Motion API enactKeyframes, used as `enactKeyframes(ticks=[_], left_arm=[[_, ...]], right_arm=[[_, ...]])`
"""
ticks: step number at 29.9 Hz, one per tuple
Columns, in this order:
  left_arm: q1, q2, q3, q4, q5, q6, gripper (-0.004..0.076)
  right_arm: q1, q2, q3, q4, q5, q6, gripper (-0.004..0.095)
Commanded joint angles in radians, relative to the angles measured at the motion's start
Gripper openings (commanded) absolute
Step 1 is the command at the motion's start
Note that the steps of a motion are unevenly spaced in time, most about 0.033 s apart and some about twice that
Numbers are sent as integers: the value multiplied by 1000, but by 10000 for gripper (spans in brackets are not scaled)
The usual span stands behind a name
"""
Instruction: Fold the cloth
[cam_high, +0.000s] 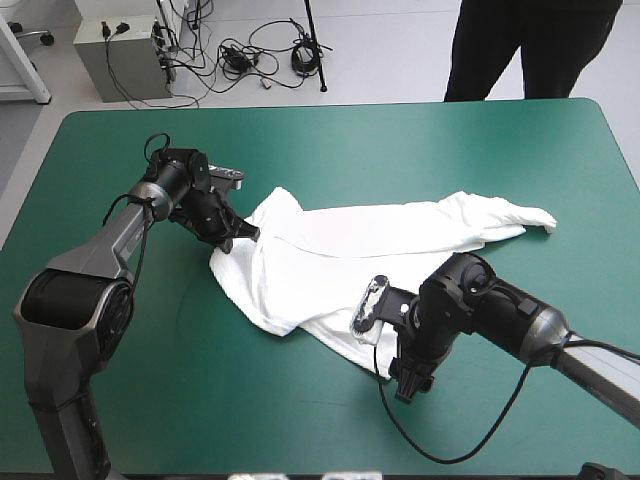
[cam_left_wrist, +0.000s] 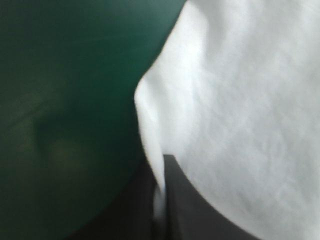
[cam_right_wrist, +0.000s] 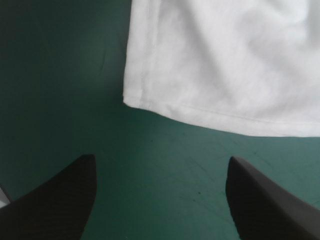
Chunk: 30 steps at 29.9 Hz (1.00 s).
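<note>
Lower left, the left arm reaches in, left gripper clenched on the T-shirt edge; shirt sprawls rumpled mid-frame on the teal-green worktop; lower right, right gripper spread wide beside the hem; soft, light, floppy, likely best pinched at hem corners.

readable text: none | labels, brands: none legible | numbers, signs: none | views: high, left wrist, right wrist
</note>
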Motion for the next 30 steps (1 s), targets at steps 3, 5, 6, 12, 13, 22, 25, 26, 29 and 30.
enactKeyframes(ticks=[3, 5, 6, 12, 13, 22, 25, 26, 29, 30], left_arm=[[0, -56, -31, -22, -1, -6, -9], [0, -56, -31, -22, 1, -6, -9], [0, -56, -31, -22, 1, -6, -9], [0, -56, -31, -15, 3, -6, -9], [0, -56, -31, -11, 3, -6, -9], [0, -56, -31, -6, -5, -6, -9], [0, -56, -31, -6, -3, -6, -9], [0, -56, -31, -6, -2, -6, -9], [0, -56, -31, -6, -2, -6, -9], [0, -56, -31, -11, -1, -6, -9]], right_arm=[[2, -27, 44, 36, -108, -31, 671], [2, -25, 50, 36, -149, -52, 671], [2, -25, 55, 46, -170, -72, 671], [2, 23, 76, 101, -198, -88, 671], [2, 32, 84, 118, -204, -99, 671], [44, 111, 103, 111, -260, -93, 670], [44, 159, 103, 105, -267, -71, 580], [44, 173, 103, 101, -264, -71, 534], [44, 207, 103, 94, -259, -58, 342], [44, 215, 103, 92, -261, -53, 268]])
